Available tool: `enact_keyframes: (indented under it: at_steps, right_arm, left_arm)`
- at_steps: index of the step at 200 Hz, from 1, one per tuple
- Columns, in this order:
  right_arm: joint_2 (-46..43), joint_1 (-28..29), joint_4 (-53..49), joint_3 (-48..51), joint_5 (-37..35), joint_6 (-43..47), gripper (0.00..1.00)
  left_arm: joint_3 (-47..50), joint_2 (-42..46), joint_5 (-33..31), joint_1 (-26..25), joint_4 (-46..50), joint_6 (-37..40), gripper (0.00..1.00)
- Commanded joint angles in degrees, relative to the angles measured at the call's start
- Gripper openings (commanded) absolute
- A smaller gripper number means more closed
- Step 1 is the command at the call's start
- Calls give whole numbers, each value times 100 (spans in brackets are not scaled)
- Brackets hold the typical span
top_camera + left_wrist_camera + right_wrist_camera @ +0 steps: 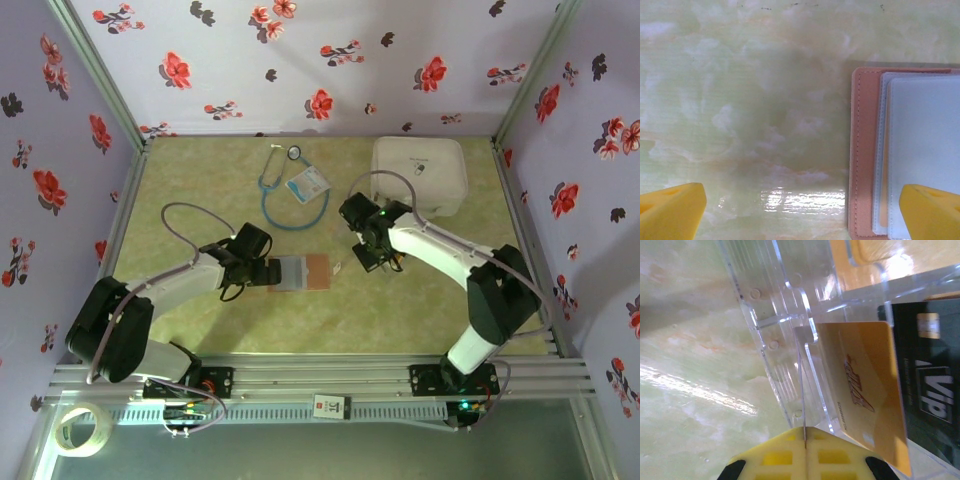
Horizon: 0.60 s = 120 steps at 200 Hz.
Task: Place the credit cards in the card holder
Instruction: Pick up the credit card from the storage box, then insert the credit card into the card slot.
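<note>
left end effector (262,272) gapes wide, empty, at the card holder's (303,272) 9 o'clock edge on the tabletop (400,320). right end effector (805,442) pinched shut on something thin, gold card (860,390) at its 1 o'clock.

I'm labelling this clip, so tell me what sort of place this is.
Probably a staged robot test booth: floral-print walls enclose a green marbled tabletop, with left arm and right arm bolted to an aluminium rail.
</note>
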<state>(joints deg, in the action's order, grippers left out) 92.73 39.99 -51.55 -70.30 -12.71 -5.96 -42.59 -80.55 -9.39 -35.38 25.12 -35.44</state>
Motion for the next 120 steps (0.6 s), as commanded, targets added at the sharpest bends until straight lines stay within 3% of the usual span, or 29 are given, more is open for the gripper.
enact_keyframes:
  at_steps: [1, 36, 75, 95, 120]
  right_arm:
    - [-391, 78, -296, -288, 232, -110, 0]
    - [-764, 233, 680, -49, 1180, -942, 0]
    - [-967, 351, 3583, 1252, 2592, -2657, 0]
    - [-856, 449, 4758, 1785, 2855, -3260, 0]
    - [-624, 541, 5434, 2129, 2898, -3611, 0]
  left_arm:
    - [-175, 171, -53, -41, 250, 168, 100]
    - [-206, 242, -47, -41, 344, 283, 100]
    - [-180, 234, -117, -155, 350, 367, 100]
    - [-188, 177, -268, -305, 377, 414, 100]
    - [-197, 52, -375, -446, 315, 450, 100]
